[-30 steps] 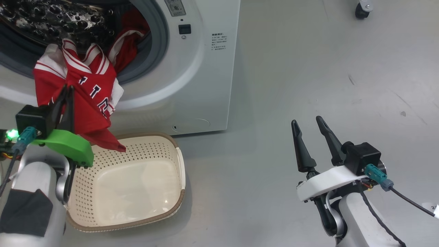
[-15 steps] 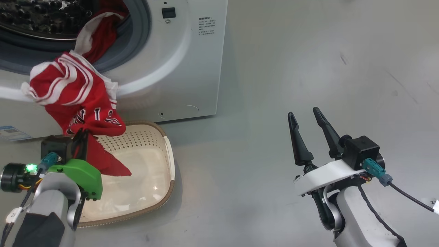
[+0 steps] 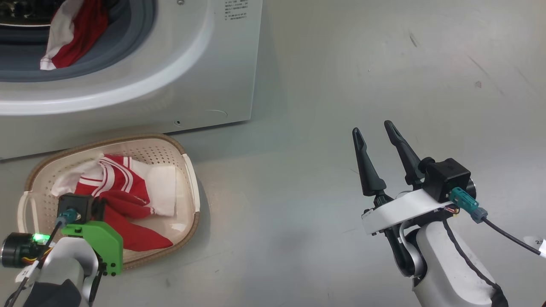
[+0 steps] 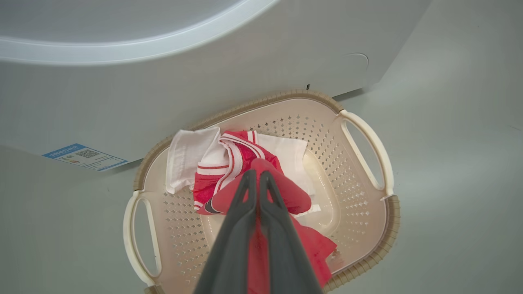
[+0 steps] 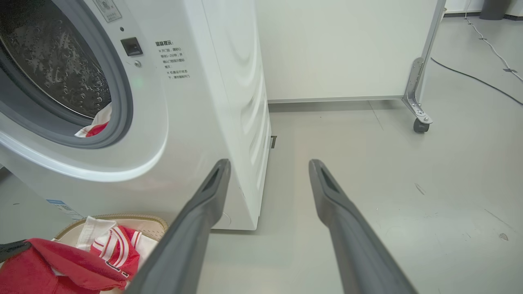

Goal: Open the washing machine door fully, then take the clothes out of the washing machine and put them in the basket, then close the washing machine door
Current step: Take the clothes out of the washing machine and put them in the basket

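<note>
- The washing machine (image 3: 192, 85) is running off the head view's top and left edges, its drum mostly cut away.
- The blue label (image 4: 83, 156) is showing print too small to read.
- The green bracket (image 3: 100, 238) is covering the near rim of the basket (image 3: 191, 183).
- The left gripper (image 4: 257, 174) is hiding part of the red clothes (image 4: 241, 157).

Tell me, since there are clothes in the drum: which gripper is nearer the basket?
Left. The left gripper is over the basket, shut on clothes lying in it; the right gripper hangs open above floor, right of the basket.

light: bright, even | shadows: soft (beside basket (image 3: 155, 154)) | edges: wrist views bowed | focus: sharp
</note>
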Controlling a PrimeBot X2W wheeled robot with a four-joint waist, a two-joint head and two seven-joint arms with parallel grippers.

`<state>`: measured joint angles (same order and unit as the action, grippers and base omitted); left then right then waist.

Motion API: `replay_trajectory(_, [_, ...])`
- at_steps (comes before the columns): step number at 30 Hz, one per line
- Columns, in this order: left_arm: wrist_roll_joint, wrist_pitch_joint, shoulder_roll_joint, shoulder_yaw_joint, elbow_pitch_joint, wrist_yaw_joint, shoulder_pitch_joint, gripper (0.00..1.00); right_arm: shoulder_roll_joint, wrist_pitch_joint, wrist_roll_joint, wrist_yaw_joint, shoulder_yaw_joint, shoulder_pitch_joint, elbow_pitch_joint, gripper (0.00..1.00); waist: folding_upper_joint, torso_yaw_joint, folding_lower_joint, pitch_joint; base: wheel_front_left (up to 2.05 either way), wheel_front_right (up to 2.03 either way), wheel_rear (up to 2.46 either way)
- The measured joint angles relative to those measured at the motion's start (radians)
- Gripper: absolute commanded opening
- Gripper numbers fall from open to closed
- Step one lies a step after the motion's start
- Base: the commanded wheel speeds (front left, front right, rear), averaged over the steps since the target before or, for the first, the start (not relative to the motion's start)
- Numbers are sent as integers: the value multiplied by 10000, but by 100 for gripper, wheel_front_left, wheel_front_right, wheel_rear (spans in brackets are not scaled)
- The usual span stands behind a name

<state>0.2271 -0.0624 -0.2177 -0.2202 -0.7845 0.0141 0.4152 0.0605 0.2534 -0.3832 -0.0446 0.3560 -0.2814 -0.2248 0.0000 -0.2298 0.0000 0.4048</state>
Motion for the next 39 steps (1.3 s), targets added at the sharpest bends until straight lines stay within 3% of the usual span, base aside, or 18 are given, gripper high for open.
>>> replay_trajectory(22, [-224,-19,-408,40,-1220,-188,1017,0,-52,0,15,19,-31,-400,236,100,0,-530,0,1316,0,0,0])
replay_trajectory(23, [-224,-21,-389,33,-1281,-188,1037,7,-52,0,15,19,-40,-401,236,100,0,-539,0,1337,0,0,0])
replay_trajectory(25, [-224,-52,-368,17,-1427,-188,1075,42,-52,0,15,21,-54,-403,236,100,0,-544,0,1366,0,0,0])
replay_trajectory(26, [-226,-73,-362,8,-1475,-188,1087,98,-54,0,15,29,-59,-407,236,100,0,-542,0,1376,0,0,0])
replay_trajectory(39, [-226,-506,-75,-69,-2115,-178,1282,100,-67,0,19,33,-190,-490,176,100,0,-359,0,1120,0,0,0])
